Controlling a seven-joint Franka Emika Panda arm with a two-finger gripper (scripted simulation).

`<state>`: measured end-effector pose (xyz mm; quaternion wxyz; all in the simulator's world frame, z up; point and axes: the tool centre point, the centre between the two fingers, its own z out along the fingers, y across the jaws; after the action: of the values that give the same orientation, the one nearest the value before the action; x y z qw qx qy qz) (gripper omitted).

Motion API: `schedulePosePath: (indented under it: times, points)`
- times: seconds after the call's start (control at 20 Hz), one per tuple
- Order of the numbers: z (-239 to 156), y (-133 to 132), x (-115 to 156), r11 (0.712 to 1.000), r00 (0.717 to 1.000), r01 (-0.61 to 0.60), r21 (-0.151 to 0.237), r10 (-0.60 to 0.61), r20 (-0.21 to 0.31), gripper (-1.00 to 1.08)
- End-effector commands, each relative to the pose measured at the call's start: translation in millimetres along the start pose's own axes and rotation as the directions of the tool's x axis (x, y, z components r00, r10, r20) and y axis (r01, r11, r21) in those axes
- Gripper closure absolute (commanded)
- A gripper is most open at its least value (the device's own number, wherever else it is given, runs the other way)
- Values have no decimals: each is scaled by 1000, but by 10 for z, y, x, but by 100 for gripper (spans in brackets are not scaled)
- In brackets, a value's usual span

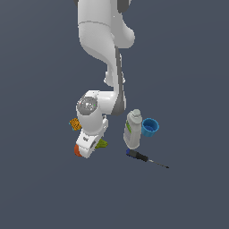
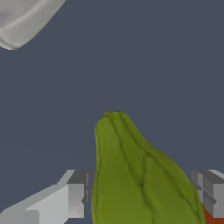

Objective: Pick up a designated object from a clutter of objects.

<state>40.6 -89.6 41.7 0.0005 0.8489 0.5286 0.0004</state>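
Green lump (image 2: 140,179) between end effector (image 2: 144,192) fingers (image 2: 74,199)

The olive-green lumpy pear-like object (image 2: 140,179) carries darker green ridged lines along its length, and a sliver of the orange-red ball (image 2: 215,218) glows beside it against the plain slate-blue tabletop (image 1: 40,179). The glossy white robot arm (image 1: 100,36) has grey bands at its joints, and its pincer (image 2: 142,194) ends in pale grey fingers (image 2: 74,199). Elsewhere sit a yellow-orange speckled bit (image 1: 74,123), a white bottle with a green-marked label (image 1: 133,129), a bright blue cup (image 1: 150,127) and a blue-handled screwdriver with a dark shaft (image 1: 145,158).
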Motion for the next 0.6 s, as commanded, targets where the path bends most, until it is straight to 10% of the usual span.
schedulePosePath:
  times: [0.0,0.55]
  points:
    - [8,-5,2,1000,1000,0,1,0,0,108]
    - [-196,-59,59,1000,1000,0,0,0,0,108]
